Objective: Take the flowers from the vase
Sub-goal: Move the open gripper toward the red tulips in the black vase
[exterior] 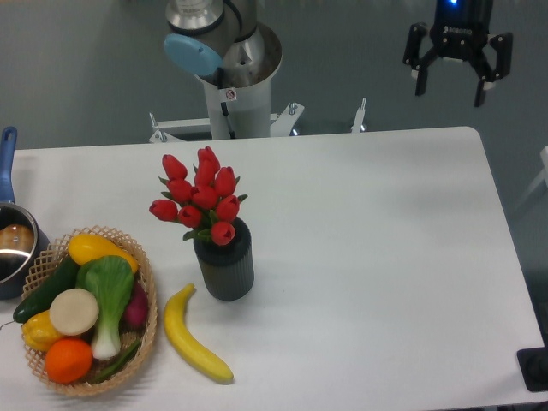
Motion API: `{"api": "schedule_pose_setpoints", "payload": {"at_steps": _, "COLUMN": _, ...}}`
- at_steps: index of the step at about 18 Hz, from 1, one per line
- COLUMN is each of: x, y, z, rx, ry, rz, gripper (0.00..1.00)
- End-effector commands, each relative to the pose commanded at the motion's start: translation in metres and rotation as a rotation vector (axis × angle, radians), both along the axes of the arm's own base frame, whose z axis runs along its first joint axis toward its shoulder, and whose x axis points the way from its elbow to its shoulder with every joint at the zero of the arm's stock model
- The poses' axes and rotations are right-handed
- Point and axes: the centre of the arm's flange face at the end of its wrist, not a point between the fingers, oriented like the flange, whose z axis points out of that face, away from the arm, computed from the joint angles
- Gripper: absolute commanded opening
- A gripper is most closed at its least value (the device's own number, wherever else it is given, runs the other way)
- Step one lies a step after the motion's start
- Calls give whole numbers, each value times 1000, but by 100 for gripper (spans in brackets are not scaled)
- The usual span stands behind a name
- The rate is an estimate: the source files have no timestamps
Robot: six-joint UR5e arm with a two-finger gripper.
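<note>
While the gripper (450, 83) hangs open and empty, well apart from the flowers (199, 196), nothing is secured. A sideways bump could topple the vase (225, 269) onto the banana (193, 336).

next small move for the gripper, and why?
Probably travel left and toward the table's front until above the bunch of red tulip buds. The open two-finger gripper hangs empty past the far right edge of the white table, while the flowers stand in the ribbed dark grey vase.
</note>
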Motion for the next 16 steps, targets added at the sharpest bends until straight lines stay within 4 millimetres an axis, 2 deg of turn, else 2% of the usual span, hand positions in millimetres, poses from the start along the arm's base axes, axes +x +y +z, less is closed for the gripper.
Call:
{"api": "schedule_pose_setpoints", "payload": {"at_steps": 6, "x": 8, "y": 12, "z": 0, "rx": 90, "ry": -68, "rz": 31, "gripper": 100}}
{"api": "schedule_pose_setpoints", "payload": {"at_steps": 10, "x": 7, "y": 28, "z": 2, "rx": 239, "ry": -102, "rz": 10, "gripper": 100}}
{"api": "schedule_pose_setpoints", "payload": {"at_steps": 16, "x": 31, "y": 56, "z": -27, "rx": 251, "ry": -103, "rz": -62, "gripper": 100}}
